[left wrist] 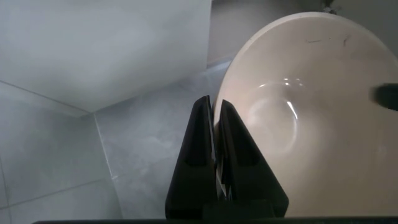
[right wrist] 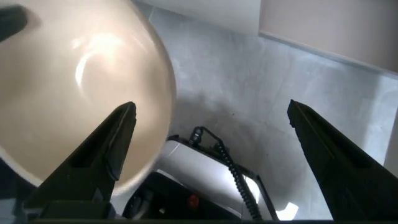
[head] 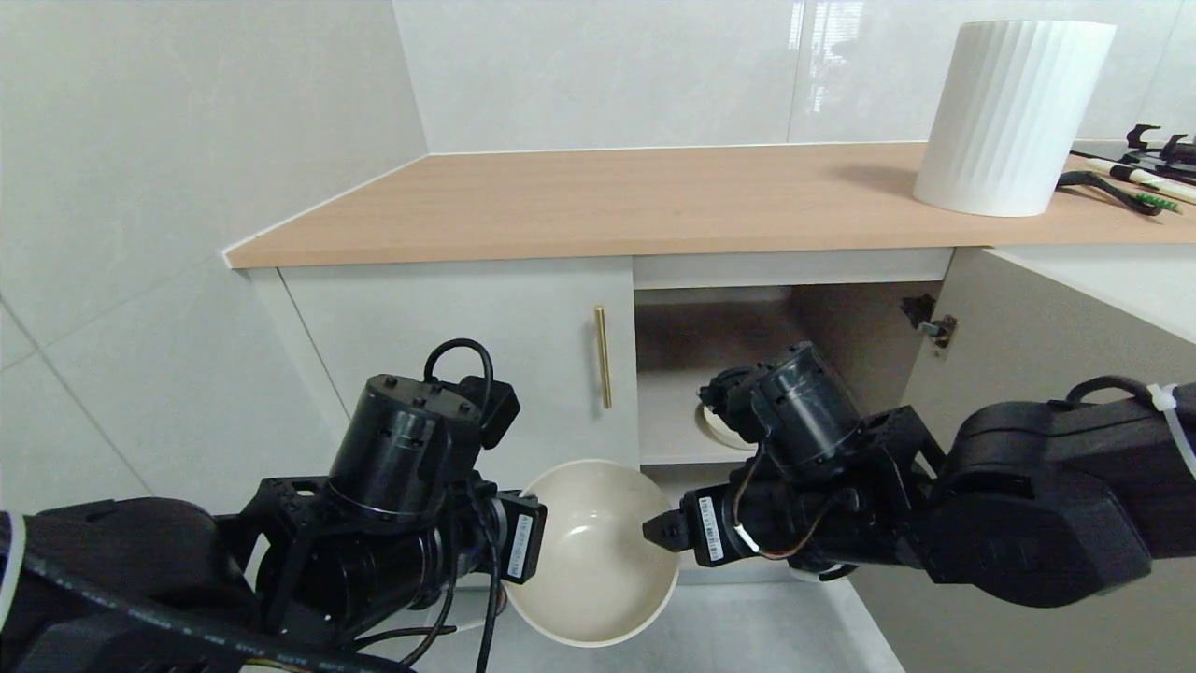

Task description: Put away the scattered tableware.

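Head view: a cream bowl [head: 593, 551] is held in the air in front of the base cabinet [head: 448, 327], low down, above the grey tiled floor [head: 747, 626]. Its opening faces up toward the camera.

The left gripper [left wrist: 215, 109] is clamped narrow on the bowl's rim on the robot's left side. In the left wrist view, one finger lies inside the rim and one outside, with the bowl wall pinched between them.

The right gripper [right wrist: 210, 109] is at the opposite side of the bowl with its fingers spread wide and holding nothing. In the head view, one of its fingertips [head: 659, 533] is at the bowl's rim. Whether it touches the rim cannot be determined.

The cabinet's left door is closed and carries an upright brass handle [head: 603, 357]. The right door [head: 1028, 355] is swung open, exposing a shelf [head: 668, 421]. A pale round dish [head: 718, 428] lies on that shelf, largely hidden behind the right arm.

The wooden countertop [head: 607, 196] carries a white ribbed cylindrical container [head: 1014, 117], standing upright toward the right end. Several dark hand tools [head: 1121, 187] lie just beyond it at the far right.
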Available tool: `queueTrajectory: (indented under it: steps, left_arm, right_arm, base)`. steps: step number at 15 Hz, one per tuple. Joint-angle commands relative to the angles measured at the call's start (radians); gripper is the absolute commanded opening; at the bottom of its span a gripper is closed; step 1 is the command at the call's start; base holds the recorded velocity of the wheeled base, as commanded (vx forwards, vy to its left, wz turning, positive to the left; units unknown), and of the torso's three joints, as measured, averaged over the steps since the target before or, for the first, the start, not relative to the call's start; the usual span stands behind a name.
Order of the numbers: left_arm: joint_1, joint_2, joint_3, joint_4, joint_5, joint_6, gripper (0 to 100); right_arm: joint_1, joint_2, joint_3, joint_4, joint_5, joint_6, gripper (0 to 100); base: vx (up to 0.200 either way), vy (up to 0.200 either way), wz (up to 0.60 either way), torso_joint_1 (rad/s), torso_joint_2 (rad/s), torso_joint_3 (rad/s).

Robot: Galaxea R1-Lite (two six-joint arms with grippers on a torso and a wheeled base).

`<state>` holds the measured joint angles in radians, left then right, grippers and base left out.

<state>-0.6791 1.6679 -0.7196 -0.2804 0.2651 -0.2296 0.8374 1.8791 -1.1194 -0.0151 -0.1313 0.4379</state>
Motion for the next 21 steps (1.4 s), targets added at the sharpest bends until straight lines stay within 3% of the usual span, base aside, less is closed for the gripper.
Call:
queueTrajectory:
  steps: [1,10,11,17,21]
  left_arm:
    - [-0.007,-0.004,0.0,0.0,0.0,-0.002,0]
    - [-0.017,0.01,0.002,-0.002,0.0,-0.016,0]
    - [-0.017,0.01,0.002,-0.002,0.0,-0.016,100]
    - [-0.016,-0.022,0.0,-0.026,0.02,-0.036,100]
    - [-0.011,-0.037,0.002,-0.083,0.023,-0.037,100]
  right_arm:
    - [0.005,0.018,0.0,-0.008,-0.001,0.009,0]
    - [0.034,0.025,-0.007,-0.008,0.001,0.025,0]
    - [0.034,0.025,-0.007,-0.008,0.001,0.025,0]
    - [0.022,0.026,-0.01,-0.008,-0.019,0.025,0]
    - [-0.143,0.083,-0.083,-0.008,-0.019,0.032,0]
  base:
    - [0.0,0.0,0.0,0.0,0.0,0.0]
    - [0.0,0.0,0.0,0.0,0.0,0.0]
    - [0.0,0.0,0.0,0.0,0.0,0.0]
    - [0.0,0.0,0.0,0.0,0.0,0.0]
    - [0.0,0.0,0.0,0.0,0.0,0.0]
